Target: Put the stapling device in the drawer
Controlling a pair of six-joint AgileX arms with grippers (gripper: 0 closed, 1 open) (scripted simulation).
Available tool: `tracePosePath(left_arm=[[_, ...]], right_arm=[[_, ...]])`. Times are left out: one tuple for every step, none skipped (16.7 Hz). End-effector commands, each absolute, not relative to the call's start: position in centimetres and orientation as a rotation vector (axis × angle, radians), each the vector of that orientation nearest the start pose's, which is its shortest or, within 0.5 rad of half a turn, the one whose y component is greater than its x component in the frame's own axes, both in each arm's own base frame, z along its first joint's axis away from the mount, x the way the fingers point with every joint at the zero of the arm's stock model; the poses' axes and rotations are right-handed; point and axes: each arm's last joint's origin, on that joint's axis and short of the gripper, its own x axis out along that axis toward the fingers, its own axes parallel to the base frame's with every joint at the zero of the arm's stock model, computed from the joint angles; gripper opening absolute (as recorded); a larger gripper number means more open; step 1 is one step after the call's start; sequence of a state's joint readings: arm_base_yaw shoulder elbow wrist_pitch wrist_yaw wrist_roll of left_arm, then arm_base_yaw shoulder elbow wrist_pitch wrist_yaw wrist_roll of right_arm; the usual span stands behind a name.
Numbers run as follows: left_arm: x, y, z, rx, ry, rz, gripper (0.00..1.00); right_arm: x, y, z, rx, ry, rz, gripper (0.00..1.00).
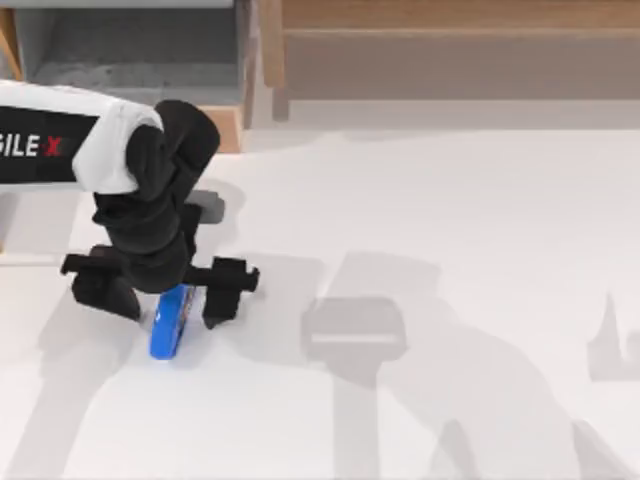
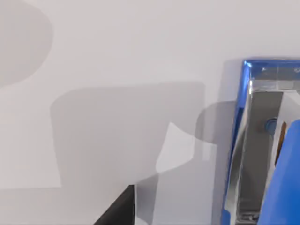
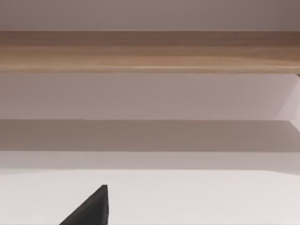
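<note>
The stapling device (image 1: 168,328) is a small bright-blue stapler lying on the white table at the left, its far end hidden under my left arm. My left gripper (image 1: 163,293) hangs right over it, open, with one black finger on each side and a wide gap to both. Up close, the left wrist view shows the stapler (image 2: 255,140) with its blue edge and grey metal strip. The drawer (image 1: 130,45) stands pulled out at the back left, showing its grey inside and a tan front panel (image 1: 224,128). A dark tip of my right gripper (image 3: 91,210) shows in the right wrist view.
A long brown wooden unit (image 1: 450,50) runs along the back of the table, also seen as a wooden unit (image 3: 150,51) in the right wrist view. Bare white table (image 1: 450,220) spreads to the right of the stapler, crossed by grey shadows.
</note>
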State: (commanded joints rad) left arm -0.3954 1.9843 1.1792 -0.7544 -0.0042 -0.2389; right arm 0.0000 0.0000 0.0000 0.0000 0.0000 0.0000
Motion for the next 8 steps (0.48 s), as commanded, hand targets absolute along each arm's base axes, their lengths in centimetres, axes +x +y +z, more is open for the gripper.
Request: tracePosePath(left_arm=[[32.02, -13.11, 10.73, 0.119, 1.555, -0.116, 0.32], [32.02, -13.11, 10.73, 0.119, 1.555, -0.116, 0.25], [32.02, -13.11, 10.73, 0.119, 1.555, -0.116, 0.17], [32.02, -13.11, 10.73, 0.119, 1.555, -0.116, 0.1], [32.02, -13.11, 10.73, 0.119, 1.555, -0.116, 0.02], [32.02, -13.11, 10.73, 0.119, 1.555, -0.116, 0.0], [32.02, -13.11, 10.73, 0.119, 1.555, -0.116, 0.0], [32.02, -13.11, 10.73, 0.119, 1.555, -0.116, 0.0]], right_arm=[[10.57, -0.12, 16.0, 0.0, 0.0, 0.0, 1.0], [10.57, -0.12, 16.0, 0.0, 0.0, 0.0, 1.0], [10.57, -0.12, 16.0, 0.0, 0.0, 0.0, 1.0], [10.57, -0.12, 16.0, 0.0, 0.0, 0.0, 1.0], [10.57, -0.12, 16.0, 0.0, 0.0, 0.0, 1.0], [10.57, -0.12, 16.0, 0.0, 0.0, 0.0, 1.0], [10.57, -0.12, 16.0, 0.0, 0.0, 0.0, 1.0], [10.57, -0.12, 16.0, 0.0, 0.0, 0.0, 1.0]])
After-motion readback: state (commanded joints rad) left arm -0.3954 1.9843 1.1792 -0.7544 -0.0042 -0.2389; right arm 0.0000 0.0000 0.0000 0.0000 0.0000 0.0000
